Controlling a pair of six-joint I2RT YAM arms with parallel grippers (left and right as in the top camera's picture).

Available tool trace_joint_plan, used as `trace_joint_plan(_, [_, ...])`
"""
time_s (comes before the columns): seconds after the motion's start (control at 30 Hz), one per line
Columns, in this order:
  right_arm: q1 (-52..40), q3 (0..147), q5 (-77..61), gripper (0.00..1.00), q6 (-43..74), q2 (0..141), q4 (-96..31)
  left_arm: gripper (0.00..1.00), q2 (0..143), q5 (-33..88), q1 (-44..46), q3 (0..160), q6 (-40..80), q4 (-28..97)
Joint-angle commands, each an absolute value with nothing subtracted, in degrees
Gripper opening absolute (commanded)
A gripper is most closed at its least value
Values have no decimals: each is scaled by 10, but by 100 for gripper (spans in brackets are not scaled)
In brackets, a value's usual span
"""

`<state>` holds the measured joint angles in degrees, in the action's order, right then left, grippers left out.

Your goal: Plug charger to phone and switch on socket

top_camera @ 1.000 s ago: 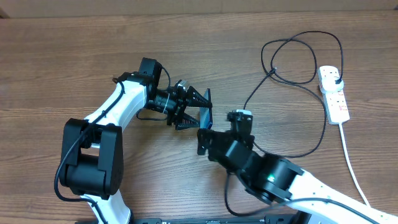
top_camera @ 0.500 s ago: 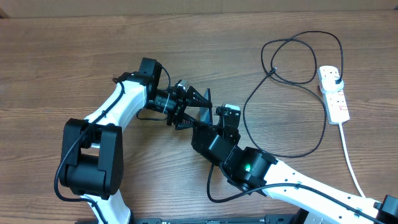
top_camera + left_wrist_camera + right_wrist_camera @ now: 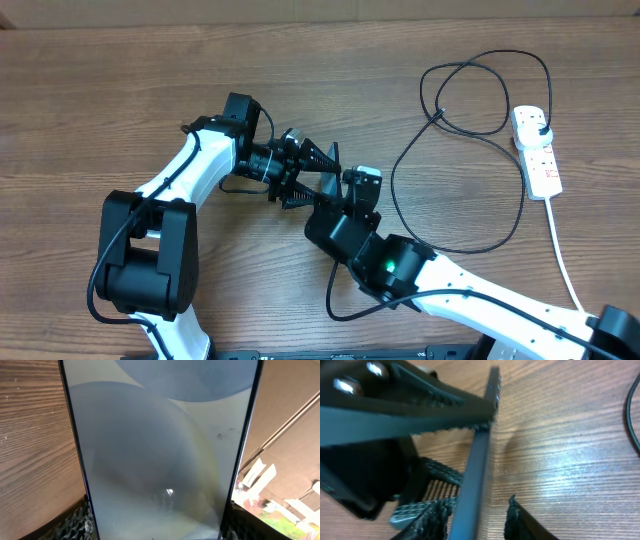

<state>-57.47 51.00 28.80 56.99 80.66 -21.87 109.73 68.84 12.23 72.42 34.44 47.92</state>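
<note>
My left gripper [image 3: 325, 176] holds the phone [image 3: 334, 168] edge-on above the table. In the left wrist view the phone's pale screen [image 3: 160, 450] fills the frame, clamped between the two fingers [image 3: 77, 522] at the bottom corners. My right gripper [image 3: 477, 512] straddles the phone's thin blue edge [image 3: 479, 460]. Its left finger [image 3: 434, 519] is close against the phone and the other finger stands apart from it. The charger cable [image 3: 470, 125] loops on the table at the right, and one end sits in the socket [image 3: 538, 158]. Its free plug head is not visible.
The socket's thick white cord [image 3: 566, 262] runs down to the right table edge. A bit of black cable [image 3: 634, 415] shows at the right edge of the right wrist view. The right arm's body [image 3: 390, 265] lies just below the phone.
The right arm has swung left and up to the phone, and its jaws have narrowed around the phone's edge. The left arm and phone have not moved.
</note>
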Motion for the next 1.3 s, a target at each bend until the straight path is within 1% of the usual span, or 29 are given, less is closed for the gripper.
trace_joint_plan(0.0, [-578,525,295,36,570,818,-211,64,1101,720,119,738,349,477])
trace_joint_plan(0.17, [-578,525,295,30,570,818,-206,64,1101,720,119,738,349,477])
trace_joint_plan(0.37, [-578,525,295,17,570,818,-206,64,1101,718,119,738,350,477])
trace_joint_plan(0.6, [-578,525,295,4,570,818,-201,64,1101,718,119,738,350,477])
trace_joint_plan(1.07, [-578,525,278,4,570,816,-198,68,1101,718,119,738,349,477])
trace_joint_plan(1.2, [-578,525,278,4,570,816,-200,75,1101,718,119,738,349,477])
trace_joint_plan(1.27, [-577,525,279,4,569,814,-202,85,1101,718,119,738,349,477])
